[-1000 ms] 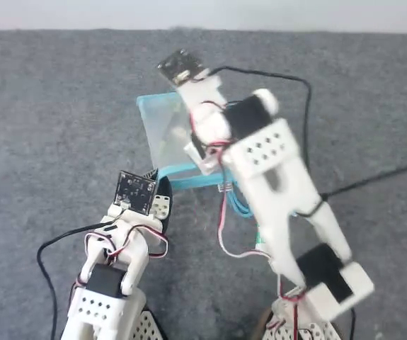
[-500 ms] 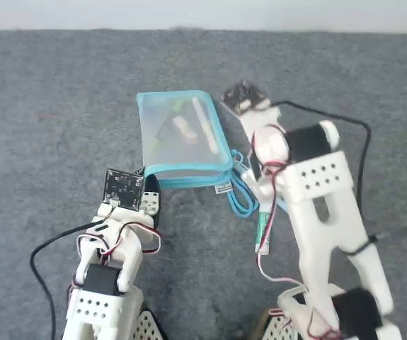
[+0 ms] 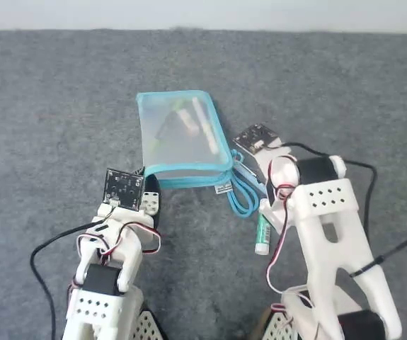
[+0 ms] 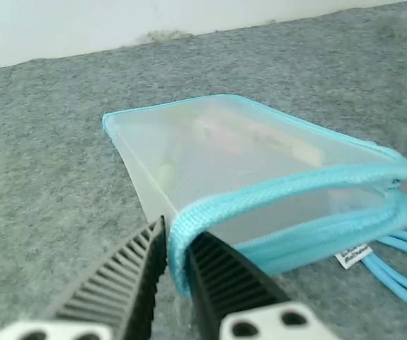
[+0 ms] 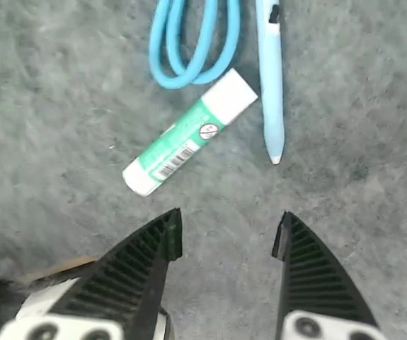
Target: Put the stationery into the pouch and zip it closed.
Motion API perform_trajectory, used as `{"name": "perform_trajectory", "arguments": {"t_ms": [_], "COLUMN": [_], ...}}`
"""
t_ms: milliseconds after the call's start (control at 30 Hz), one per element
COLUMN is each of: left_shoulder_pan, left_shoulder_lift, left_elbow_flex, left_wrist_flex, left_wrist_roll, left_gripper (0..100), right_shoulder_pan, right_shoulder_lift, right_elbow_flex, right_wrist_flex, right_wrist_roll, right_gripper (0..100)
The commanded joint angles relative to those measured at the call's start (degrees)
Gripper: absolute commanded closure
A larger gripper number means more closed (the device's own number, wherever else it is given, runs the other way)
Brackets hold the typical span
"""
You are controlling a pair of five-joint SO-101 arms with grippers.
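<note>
Pinning one corner so the bag cannot slide during loading, the left gripper (image 3: 151,185) sits at the near left corner of the pouch (image 3: 178,142), which lies flat on the grey tabletop (image 3: 54,106) in the high view. Some stationery (image 3: 202,124) shows through the pouch's clear wall. The right arm (image 3: 316,212) stands just off the pouch's right side, above the blue strap (image 3: 240,193) that trails from the pouch's near right corner. The glue stick (image 3: 262,234) lies on the tabletop just beyond that strap, on the side away from the pouch.

In the left wrist view, the ribbed fingers (image 4: 129,276) are clamped together on the pouch's blue zip edge at that corner. The mouth appears to gape along the near edge, probably held that way to receive more pieces.

In the right wrist view, the right gripper (image 5: 229,219) hangs with its fingers wide apart and empty. It is above bare tabletop, a little short of the glue stick and the pale blue pen (image 5: 270,78), both lying loose beside the strap's loop. It looks lined up for the next pick.

A second ago the right arm stretched across the pouch and hid much of it. It has since drawn back past the pouch's right edge, leaving the pouch uncovered. The left gripper's hold is unchanged over the last half second.
</note>
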Motion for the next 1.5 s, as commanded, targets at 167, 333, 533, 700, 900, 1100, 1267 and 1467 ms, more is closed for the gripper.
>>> {"name": "perform_trajectory", "arguments": {"t_ms": [167,333,533,700,900,1100,1267,1467], "left_shoulder_pan": [-0.44,-0.35,-0.62,-0.35,-0.26,-0.26,-0.26,-0.26], "left_shoulder_lift": [-0.97,-0.97,-0.97,-0.97,-0.97,-0.97,-0.97,-0.97], "left_elbow_flex": [-3.12,-3.12,-3.12,-3.12,-3.12,-3.12,-3.12,-3.12], "left_wrist_flex": [-1.14,-1.14,-1.14,-1.14,-1.14,-1.14,-1.14,-1.14], "left_wrist_roll": [0.00,0.00,0.00,0.00,0.00,0.00,0.00,0.00], "left_gripper": [99,99,99,99,99,99,99,99], "right_shoulder_pan": [4.26,4.00,4.88,6.20,6.55,6.64,6.64,6.73], "right_shoulder_lift": [-2.51,-1.63,6.20,10.68,15.16,20.79,24.48,26.24], "right_elbow_flex": [0.70,2.46,4.40,4.04,2.29,-2.90,-3.69,-3.69], "right_wrist_flex": [-5.93,-8.13,-16.22,-21.23,-22.29,-21.85,-22.37,-24.57], "right_wrist_roll": [8.79,14.59,16.18,16.70,21.01,20.92,21.19,21.19], "right_gripper": [77.9,77.9,77.9,77.9,77.9,77.9,77.9,77.9]}}
